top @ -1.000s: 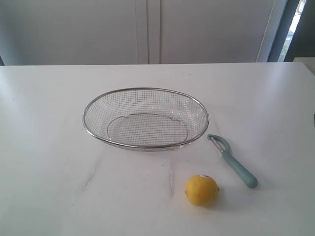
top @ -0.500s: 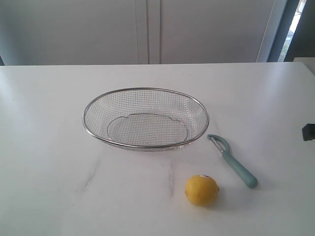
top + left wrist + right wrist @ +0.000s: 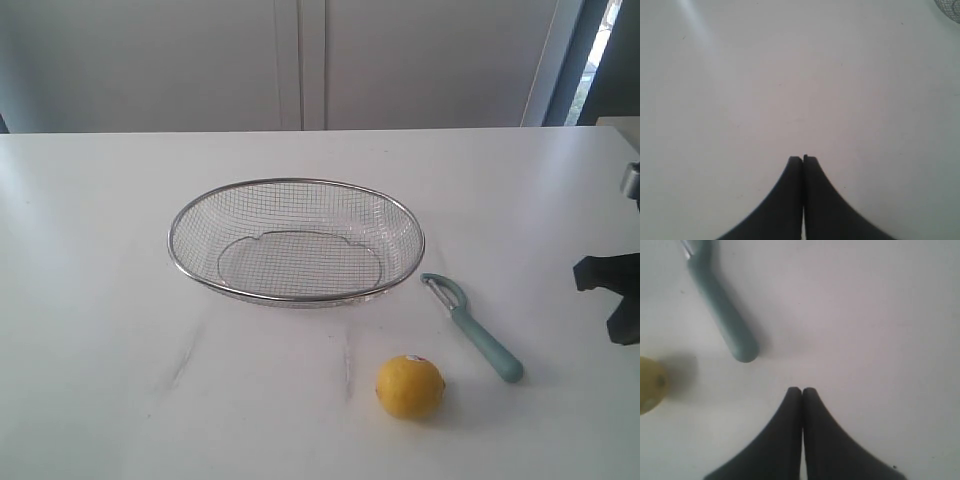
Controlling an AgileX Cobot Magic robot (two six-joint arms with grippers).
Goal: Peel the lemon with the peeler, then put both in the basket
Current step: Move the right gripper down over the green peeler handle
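1. The right arm is now pushing into the exterior view from the right edge. A second ago that side was bare table (image 3: 100, 350), and half a second ago only a dark sliver showed.
2. Nothing else has shifted: lemon (image 3: 410, 386), peeler (image 3: 472, 327) and basket (image 3: 171, 245) lie exactly where they were.
3. I read this as the opening reach for the peeler. No peeling has started, and the lemon's sticker (image 3: 415, 358) faces up on intact skin.
4. The right gripper (image 3: 801, 389) has its jaws pressed together and is holding nothing. It needs to open before any pick.
5. In the right wrist view the peeler's teal handle end sits near the fingertips but apart from them, with the lemon just showing at the frame's edge.
6. The left gripper (image 3: 803, 157) is also closed tight and empty over bare table, with only a corner of basket mesh in its view.
7. Room to move: there's open table on the peeler's right side, which gives a clean lane in.
8. Tighter spots: the blade head lies just beside the basket rim, and the handle tip sits near the lemon. I'd judge mid-handle the safest grasp, so neither gets nudged.
9. The lemon is round and could roll if it is clipped.
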